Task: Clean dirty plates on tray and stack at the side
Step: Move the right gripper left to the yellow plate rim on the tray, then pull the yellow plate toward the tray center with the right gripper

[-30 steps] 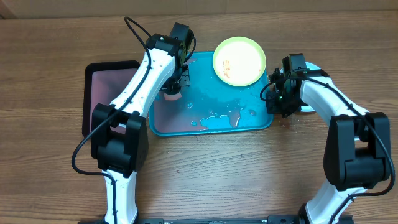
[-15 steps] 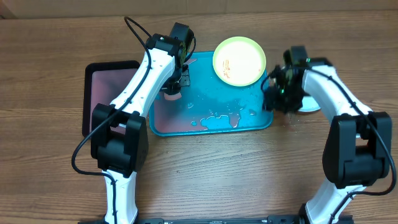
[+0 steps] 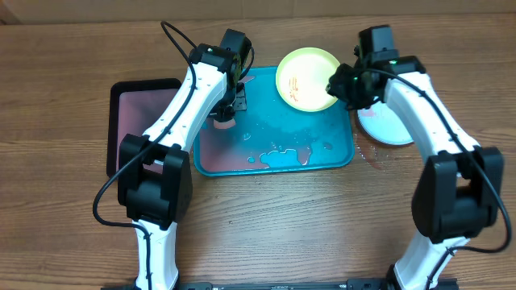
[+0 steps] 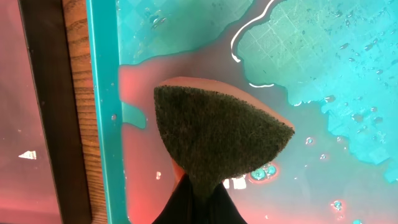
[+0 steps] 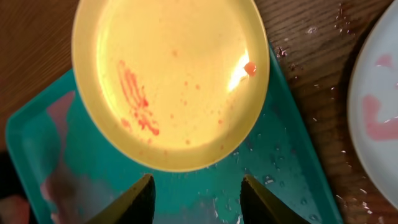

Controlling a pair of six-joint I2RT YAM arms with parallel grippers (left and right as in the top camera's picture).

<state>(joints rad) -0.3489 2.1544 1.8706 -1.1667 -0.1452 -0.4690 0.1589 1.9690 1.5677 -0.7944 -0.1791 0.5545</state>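
Pinching a sponge (image 4: 217, 137) tight between them, the left fingers (image 4: 196, 199) hold it over pink water at the left end of the turquoise tray (image 3: 282, 129), just right of a black tray (image 3: 141, 121). The red-streaked yellow-green plate (image 3: 309, 78) lies on the tray's far right corner. The right fingers (image 5: 140, 198) stand apart, empty, at its rim. A smeared white plate (image 3: 391, 129) sits on the counter (image 3: 258, 217) beyond.

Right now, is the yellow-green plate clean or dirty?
Dirty: in the right wrist view, the yellow-green plate has a reddish smear on its left side and scattered red specks across its face.
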